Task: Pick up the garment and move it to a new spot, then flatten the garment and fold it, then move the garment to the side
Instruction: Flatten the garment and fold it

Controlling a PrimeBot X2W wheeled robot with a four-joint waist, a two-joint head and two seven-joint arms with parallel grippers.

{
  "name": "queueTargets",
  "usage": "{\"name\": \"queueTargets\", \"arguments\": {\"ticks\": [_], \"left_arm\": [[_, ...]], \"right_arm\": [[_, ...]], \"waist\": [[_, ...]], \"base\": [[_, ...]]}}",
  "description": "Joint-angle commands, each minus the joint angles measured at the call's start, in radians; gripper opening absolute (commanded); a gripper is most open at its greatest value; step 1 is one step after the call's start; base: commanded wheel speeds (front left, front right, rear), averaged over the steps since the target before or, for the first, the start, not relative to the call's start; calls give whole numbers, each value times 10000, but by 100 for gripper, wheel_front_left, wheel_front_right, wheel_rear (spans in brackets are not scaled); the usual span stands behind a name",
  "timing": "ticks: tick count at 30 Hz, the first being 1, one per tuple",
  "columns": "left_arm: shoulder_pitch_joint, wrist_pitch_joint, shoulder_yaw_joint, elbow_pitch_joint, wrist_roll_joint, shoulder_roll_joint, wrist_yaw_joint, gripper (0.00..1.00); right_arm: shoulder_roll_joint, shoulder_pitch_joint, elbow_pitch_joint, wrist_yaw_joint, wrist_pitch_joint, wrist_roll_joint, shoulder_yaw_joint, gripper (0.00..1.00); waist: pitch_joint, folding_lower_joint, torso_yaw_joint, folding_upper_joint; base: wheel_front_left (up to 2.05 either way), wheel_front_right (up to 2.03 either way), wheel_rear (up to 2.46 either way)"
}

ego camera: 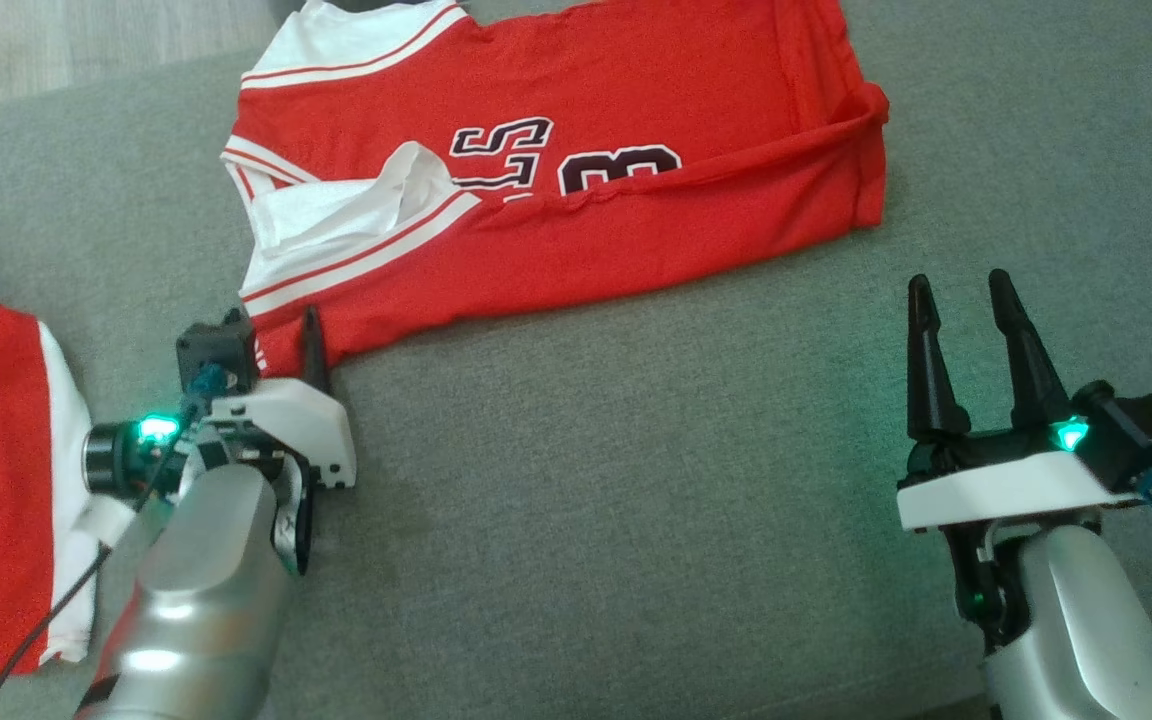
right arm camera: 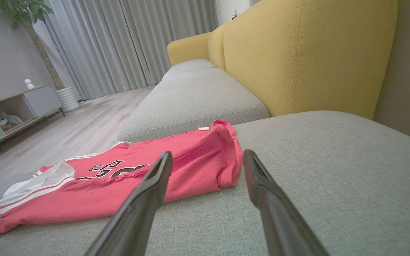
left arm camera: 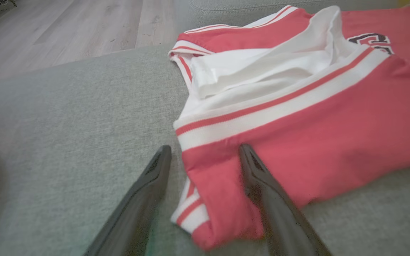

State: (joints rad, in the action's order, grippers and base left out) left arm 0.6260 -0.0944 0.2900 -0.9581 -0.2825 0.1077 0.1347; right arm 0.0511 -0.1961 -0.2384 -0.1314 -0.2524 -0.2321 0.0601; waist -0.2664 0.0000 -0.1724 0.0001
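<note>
The step in hand looks to be a pinch on the near left corner of the garment (ego camera: 586, 200), which lies on the grey sofa cushion (ego camera: 636, 520), towards the far side and running left to right; the left gripper (left arm camera: 205, 149) is spread, one finger over bare cushion just left of the hem and the other over red cloth, so the corner sits between them; to do it well, I would go low enough to catch every layer at that corner before closing, since a shallow bite could lift the top ply alone and spoil the fold; the right gripper (ego camera: 961, 290), also spread and holding nothing, hovers over bare cushion at the near right, well apart from the cloth, and would probably have to reach the right-hand hem to share the lift. The garment is a red jersey with white, red-striped trim and dark lettering; its near long edge seems doubled over the print; a white flap lies rumpled at the left; the right end curls up.
</note>
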Motion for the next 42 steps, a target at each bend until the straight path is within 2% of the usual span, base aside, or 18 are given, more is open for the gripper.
{"name": "queueTargets", "arguments": {"ticks": [1, 2, 4, 8, 9, 14, 19, 25, 32, 37, 38, 39, 40, 42], "left_arm": [[-45, 290, -203, -218, 0, 316, 43, 100], [-3, 365, -164, -291, -12, 307, -36, 54], [60, 373, -41, -365, 28, 290, -167, 0], [171, -257, 43, -189, 33, 193, -248, 0], [244, -821, 86, 56, 53, 113, -268, 0], [439, -1569, 261, 1143, 181, -103, -387, 0], [425, -1663, 500, 2530, 540, -161, -457, 0], [39, -1670, 741, 4037, 935, -187, -529, 0], [-39, -1672, 961, 4394, 1069, -270, -644, 0], [40, -1672, 1019, 4270, 1083, -313, -655, 0], [55, -1672, 1023, 4240, 1083, -319, -656, 0], [64, -1672, 1021, 4204, 1079, -323, -656, 0], [68, -1672, 1019, 4161, 1075, -327, -656, 0], [66, -1672, 1010, 4065, 1062, -334, -655, 0]], "right_arm": [[-7, -298, 396, 7, -93, -97, 244, 100], [-7, -292, 427, 7, -93, -113, 245, 100], [-8, -262, 458, 7, -93, -119, 206, 100], [-8, -271, 281, 7, -93, 133, -84, 100], [-8, -345, -6, 7, -86, 332, -281, 100], [-8, -986, -835, 7, 622, 850, -943, 100], [-8, -1848, -1726, 7, 1616, 1156, -1585, 100], [-8, -3369, -3604, 7, 2789, 1397, -2702, 100], [-8, -4710, -5580, 7, 3328, 2190, -3740, 100], [106, -5212, -6650, 7, 3557, 2860, -3797, 100], [154, -5281, -6820, 7, 3576, 2962, -3768, 69], [233, -5338, -6962, 7, 3553, 3090, -3702, 3], [323, -5385, -7091, 7, 3515, 3212, -3624, 0], [516, -5472, -7301, 7, 3414, 3380, -3520, 0]], "waist": [[-41, 0, -33, -1], [-48, 0, -33, -1], [-9, 0, 3, -1], [176, 0, 224, -1], [279, 0, 378, -1], [376, 0, 827, -1], [254, 0, 1127, -1], [-66, 0, 1508, -1], [-406, 0, 1873, -1], [-537, 0, 1976, -1], [-546, 0, 1979, -1], [-544, 0, 1978, -1], [-531, 0, 1972, -1], [-472, 0, 1948, -1]], "base": [[0, 0, 0], [0, 0, 0], [0, 0, 0], [0, 0, 0], [0, 0, 0], [0, 0, 0], [0, 0, 0], [0, 0, 0], [0, 0, 0], [0, 0, 0], [0, 0, 0], [0, 0, 0], [0, 0, 0], [0, 0, 0]]}}
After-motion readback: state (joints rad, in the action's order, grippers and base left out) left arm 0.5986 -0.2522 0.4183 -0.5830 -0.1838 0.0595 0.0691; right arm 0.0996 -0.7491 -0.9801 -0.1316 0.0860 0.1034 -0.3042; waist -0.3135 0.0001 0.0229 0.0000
